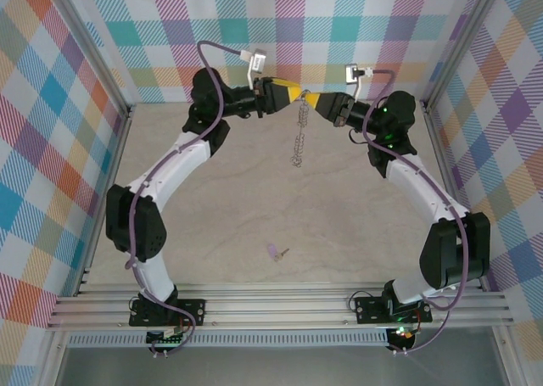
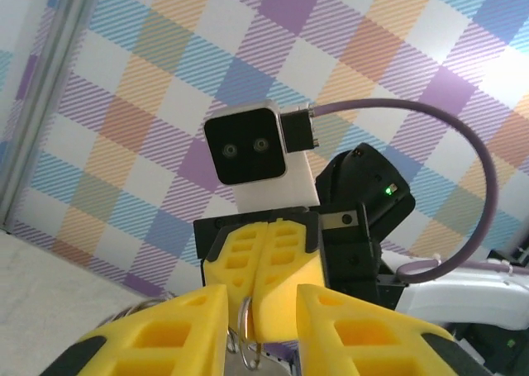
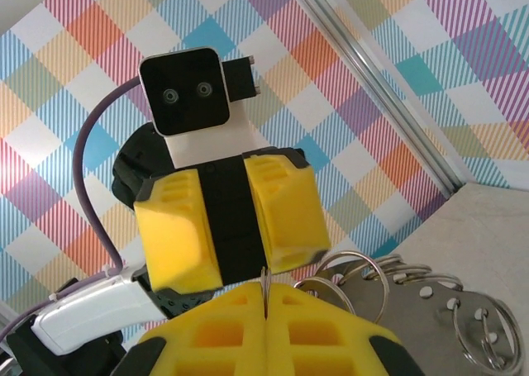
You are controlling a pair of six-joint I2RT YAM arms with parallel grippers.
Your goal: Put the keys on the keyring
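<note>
**Hanging ring held high, key loose on the desk below**

Taking the ring (image 1: pixel 298 136) as the landmark: just to its left, the left tool (image 1: pixel 291 93) sits level with the ring's top. Its fingers (image 3: pixel 173 235) stand apart with a dark gap between them, so it grips nothing.

The key (image 1: pixel 274 251) lies flat on the desk (image 1: pixel 221 242), well apart from the ring, toward the arm bases and a little left of it. Its lilac head is to the left and its blade points right, so its long axis runs roughly along the desk's near edge. It sits about midway between the two bases. With its jaws free, the left arm looks the likelier one to close on the ring next.

The ring hangs in the air between the tools and reads from above as a thin dangling strand.

Just right of the ring's top, the right tool (image 1: pixel 312 102) is closed, pinching the ring's wire between its fingers (image 3: pixel 215 335).

The pinch point is buried between yellow pads. The hoop shows edge-on from above, and the right wrist view cuts it off. I cannot make out any split in the ring, and the key's hole is too small to see.
</note>
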